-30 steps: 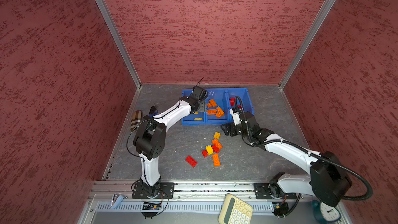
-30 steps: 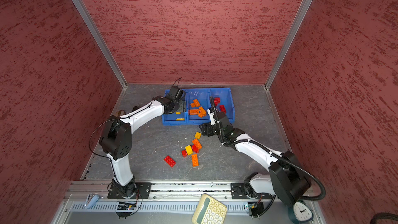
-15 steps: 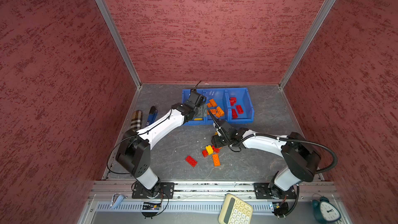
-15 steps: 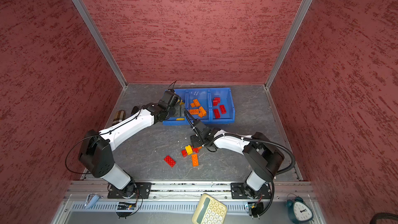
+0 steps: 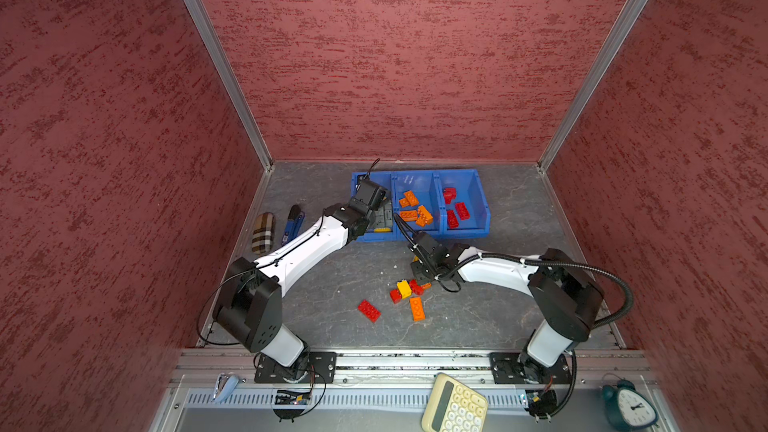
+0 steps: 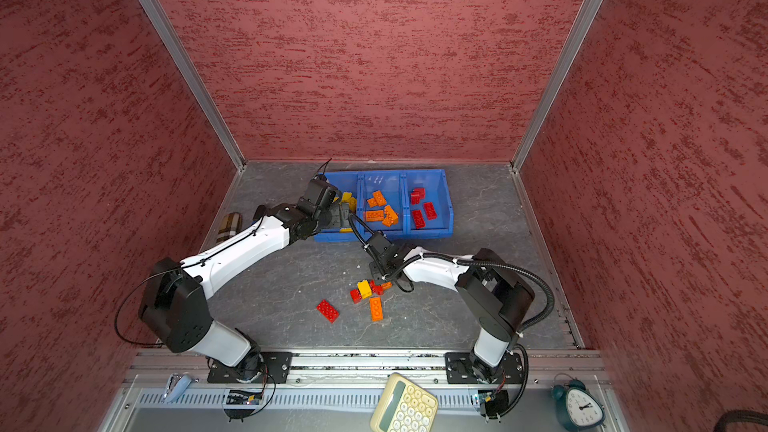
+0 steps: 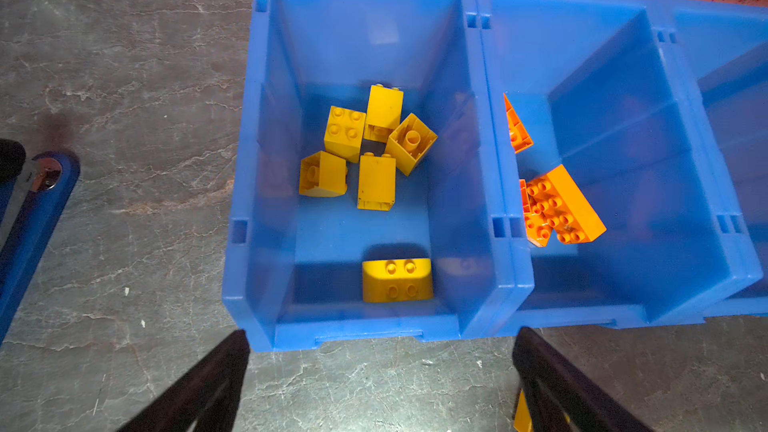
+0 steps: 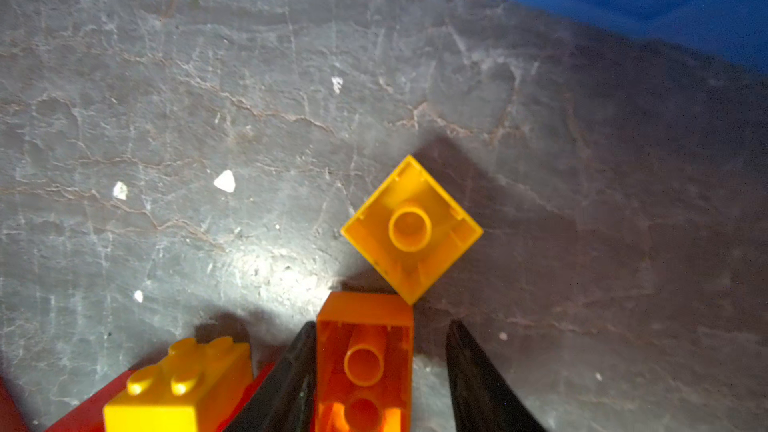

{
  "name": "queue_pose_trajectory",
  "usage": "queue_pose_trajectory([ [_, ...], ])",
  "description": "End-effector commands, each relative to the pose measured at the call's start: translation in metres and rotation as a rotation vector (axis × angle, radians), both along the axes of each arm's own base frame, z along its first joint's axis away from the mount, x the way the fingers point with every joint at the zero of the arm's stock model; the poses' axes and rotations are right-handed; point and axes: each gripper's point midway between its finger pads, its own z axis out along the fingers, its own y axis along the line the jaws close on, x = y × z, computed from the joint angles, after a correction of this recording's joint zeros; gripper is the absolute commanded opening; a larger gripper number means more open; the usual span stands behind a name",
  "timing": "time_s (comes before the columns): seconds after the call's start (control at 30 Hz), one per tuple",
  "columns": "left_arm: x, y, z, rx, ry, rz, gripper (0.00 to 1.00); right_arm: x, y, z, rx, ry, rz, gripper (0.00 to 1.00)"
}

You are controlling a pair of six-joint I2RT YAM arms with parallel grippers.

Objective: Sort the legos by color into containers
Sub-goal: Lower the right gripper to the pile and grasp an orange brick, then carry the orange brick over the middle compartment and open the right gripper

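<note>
- At the back of the bench [image 5: 340, 280], the left fingers [image 7: 199, 388] stand wide apart, holding nothing, at the front lip of the leftmost of three blue containers [image 5: 467, 232], yellow legos [image 7: 376, 180] inside
- Right fingers [image 8: 286, 380] straddle an orange brick [image 8: 363, 361] on the bench: one touching, one just clear
- Yellow brick [image 8: 411, 228], hollow side up, touches the orange brick

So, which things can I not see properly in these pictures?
- In both top views the left gripper covers most of the left bright blue plastic bin, so its yellow bricks cannot be counted there.
- Right wrist view: the bottom edge cuts off the orange plastic brick between the fingers of the right gripper.
- Left wrist view: the frame edge cuts off the third blue bin; its contents are unseen.
</note>
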Motion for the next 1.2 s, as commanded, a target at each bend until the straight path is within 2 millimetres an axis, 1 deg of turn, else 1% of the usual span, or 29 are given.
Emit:
queue_pose_trajectory([
  [0.0,0.005,0.000,0.005,-0.014,-0.026,0.015,1.00,-0.010,-0.010,0.002,-0.024,0.005,0.011,0.51],
  [0.1,0.005,-0.001,0.002,-0.017,-0.018,0.015,1.00,-0.023,-0.011,-0.003,-0.002,0.049,0.023,0.51],
  [0.2,0.006,-0.002,-0.003,-0.021,-0.008,0.019,1.00,-0.030,-0.019,-0.010,-0.035,0.069,0.004,0.50],
  [0.33,0.007,-0.005,-0.005,-0.031,-0.005,0.016,1.00,-0.031,-0.023,-0.009,-0.044,0.061,0.005,0.42],
  [0.47,0.007,-0.006,-0.001,-0.041,-0.020,0.011,1.00,-0.032,-0.025,-0.005,-0.038,0.018,0.068,0.33],
  [0.6,0.007,-0.003,0.002,-0.036,-0.033,0.020,1.00,-0.028,-0.029,0.008,-0.056,-0.049,0.122,0.21],
  [0.67,0.006,-0.001,0.002,-0.035,-0.037,0.025,1.00,-0.023,-0.029,0.019,-0.066,-0.086,0.146,0.19],
  [0.73,0.004,0.001,0.002,-0.036,-0.038,0.030,1.00,-0.015,-0.026,0.035,-0.059,-0.138,0.161,0.19],
  [0.83,0.003,0.004,0.003,-0.033,-0.040,0.037,1.00,0.009,-0.013,0.071,0.008,-0.247,0.159,0.19],
  [0.9,0.002,0.005,0.002,-0.031,-0.040,0.042,1.00,0.033,-0.003,0.095,0.087,-0.324,0.139,0.19],
  [0.93,0.002,0.006,0.003,-0.034,-0.042,0.046,1.00,0.045,0.001,0.102,0.122,-0.352,0.127,0.19],
  [1.0,0.000,0.007,0.004,-0.038,-0.043,0.051,1.00,0.075,0.005,0.116,0.189,-0.402,0.079,0.19],
  [1.07,-0.001,0.009,0.006,-0.041,-0.045,0.054,1.00,0.103,0.008,0.125,0.219,-0.440,0.040,0.19],
  [1.1,-0.003,0.009,0.007,-0.041,-0.047,0.055,1.00,0.118,0.008,0.128,0.225,-0.457,0.013,0.20],
  [1.17,-0.006,0.012,0.009,-0.042,-0.052,0.057,1.00,0.145,0.006,0.127,0.223,-0.480,-0.034,0.20],
])
